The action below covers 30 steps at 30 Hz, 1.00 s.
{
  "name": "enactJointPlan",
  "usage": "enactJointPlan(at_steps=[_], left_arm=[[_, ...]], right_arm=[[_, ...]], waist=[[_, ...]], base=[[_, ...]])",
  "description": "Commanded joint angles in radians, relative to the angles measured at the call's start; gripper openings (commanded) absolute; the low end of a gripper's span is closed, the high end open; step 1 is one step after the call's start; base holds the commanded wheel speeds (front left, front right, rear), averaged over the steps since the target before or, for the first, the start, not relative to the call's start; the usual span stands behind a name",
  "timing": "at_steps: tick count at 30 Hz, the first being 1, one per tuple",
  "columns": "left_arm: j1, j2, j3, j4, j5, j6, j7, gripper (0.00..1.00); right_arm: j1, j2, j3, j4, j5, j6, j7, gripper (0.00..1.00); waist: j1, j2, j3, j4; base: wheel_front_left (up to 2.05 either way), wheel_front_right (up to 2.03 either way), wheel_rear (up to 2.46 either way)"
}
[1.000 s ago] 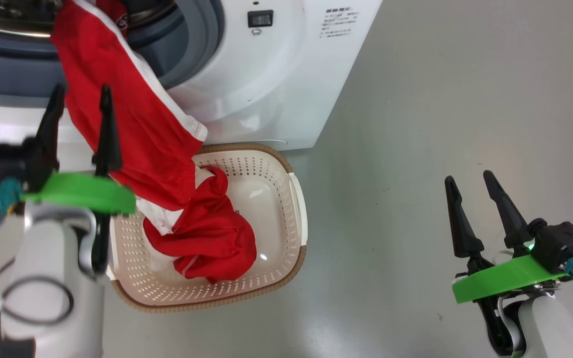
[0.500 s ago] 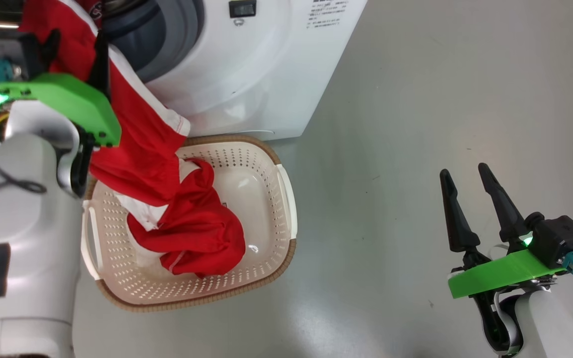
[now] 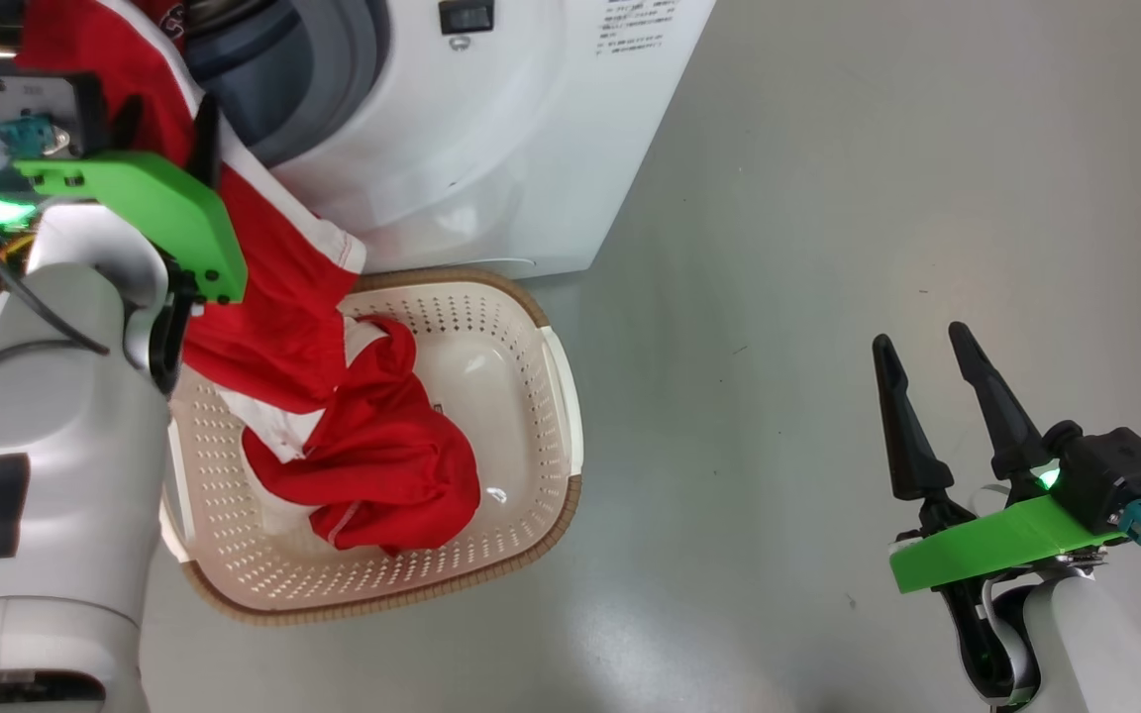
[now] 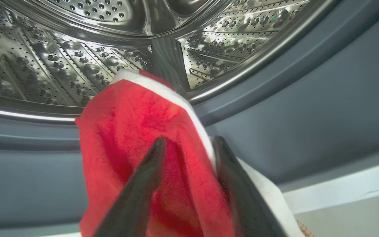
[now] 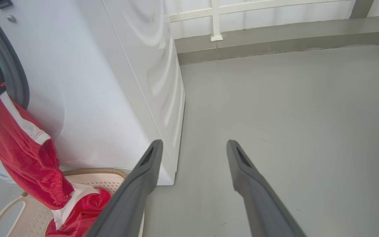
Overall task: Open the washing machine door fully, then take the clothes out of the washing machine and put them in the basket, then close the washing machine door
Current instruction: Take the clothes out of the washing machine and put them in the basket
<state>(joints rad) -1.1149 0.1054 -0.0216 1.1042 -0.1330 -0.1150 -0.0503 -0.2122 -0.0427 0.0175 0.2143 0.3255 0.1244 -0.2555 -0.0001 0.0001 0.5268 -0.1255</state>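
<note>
The left gripper [image 4: 189, 143] is at the mouth of the washing machine [image 3: 491, 149]. Its two fingers stand apart astride a fold of the red garment [image 4: 127, 131]. We see cloth between them but no squeeze, so we record the gripper as spread, not pinching.

The white-trimmed garment is draped out of the steel drum [image 4: 61, 65], over the grey rubber ring [image 4: 308, 115] and down the white front. Its lower end reaches into the basket [image 3: 561, 396]. We judge the basket's placement deliberate: it sits on the floor [image 3: 828, 198] just beside the machine's base, under the opening, so cloth pulled clear should drop in.

A bunched red heap [image 3: 382, 465] lies in the basket; we cannot tell whether it is a separate piece. The garment's upper end is what is left to free.

The right gripper [image 3: 919, 337] hovers spread and empty over bare floor, well apart from the work.
</note>
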Motion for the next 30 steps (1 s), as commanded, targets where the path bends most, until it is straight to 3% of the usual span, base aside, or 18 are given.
enactJointPlan(at_steps=[1,3,14,16,22,30], left_arm=[[-0.014,0.044,0.009,-0.005,-0.002,-0.002,-0.016,0.21],[-0.02,0.043,0.007,0.01,-0.007,-0.003,-0.032,0.0],[0.023,0.036,0.007,-0.013,-0.057,-0.013,-0.2,0.0],[0.059,0.033,0.011,-0.079,-0.061,-0.013,-0.21,0.0],[0.272,0.004,0.069,-0.468,-0.051,-0.001,-0.211,0.0],[0.566,-0.045,0.102,-0.73,-0.051,-0.001,-0.211,0.0]], right_arm=[[0.001,-0.008,0.022,-0.025,0.014,0.006,-0.006,1.0],[0.002,-0.008,0.02,-0.024,0.014,0.006,-0.006,1.0],[0.013,-0.008,0.007,-0.02,0.002,0.006,-0.006,1.0],[0.019,-0.008,0.003,-0.019,-0.001,0.006,-0.006,1.0],[0.024,-0.008,0.003,-0.019,-0.007,0.006,-0.006,1.0],[0.027,-0.008,0.01,-0.012,-0.007,0.006,-0.006,1.0]], waist=[[0.0001,-0.0001,-0.002,0.002],[0.0001,-0.0001,-0.003,0.005],[0.0001,-0.0001,-0.035,0.029],[0.0001,-0.0001,-0.044,0.036],[0.0001,-0.0001,-0.056,0.054],[0.0001,-0.0001,-0.073,0.058]], base=[[0.0,0.0,0.0],[0.0,0.0,0.0],[0.0,0.0,0.0],[0.0,0.0,0.0],[0.0,0.0,0.0],[0.0,0.0,0.0]])
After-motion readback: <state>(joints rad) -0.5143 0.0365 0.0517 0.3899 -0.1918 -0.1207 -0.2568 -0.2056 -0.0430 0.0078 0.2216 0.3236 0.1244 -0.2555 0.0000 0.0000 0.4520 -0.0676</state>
